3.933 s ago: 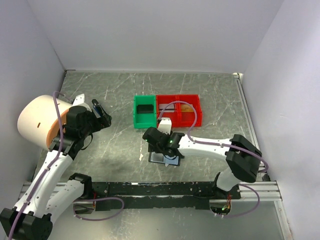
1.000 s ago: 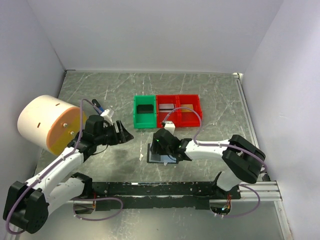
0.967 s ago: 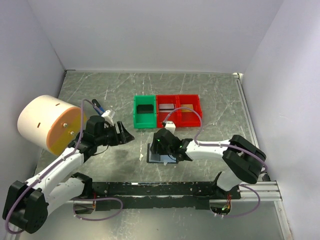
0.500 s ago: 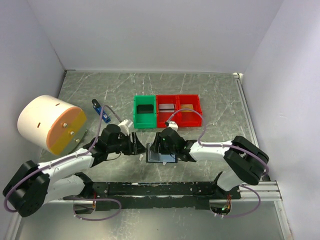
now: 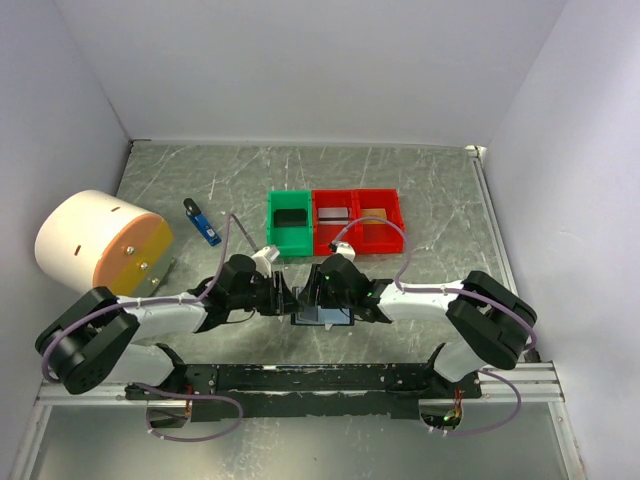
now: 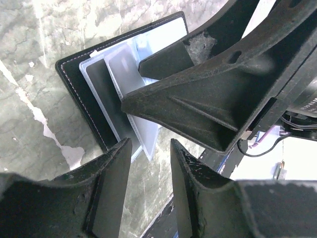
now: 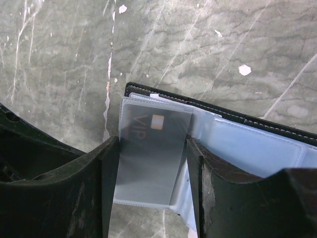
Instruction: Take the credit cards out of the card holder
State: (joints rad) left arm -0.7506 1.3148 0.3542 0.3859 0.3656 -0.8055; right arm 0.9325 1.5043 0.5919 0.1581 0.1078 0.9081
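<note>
Black card holder (image 6: 79, 94) lies open; left gripper (image 6: 151, 148) and right gripper (image 7: 151, 144) both spread.

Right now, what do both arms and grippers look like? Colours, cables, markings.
The left arm and right arm have white tubular links with black joint housings. A thin purple cable loops along each. The left gripper and right gripper have matte black, rough-textured plastic fingers, wedge-shaped with ribs. No readable markings visible.
</note>
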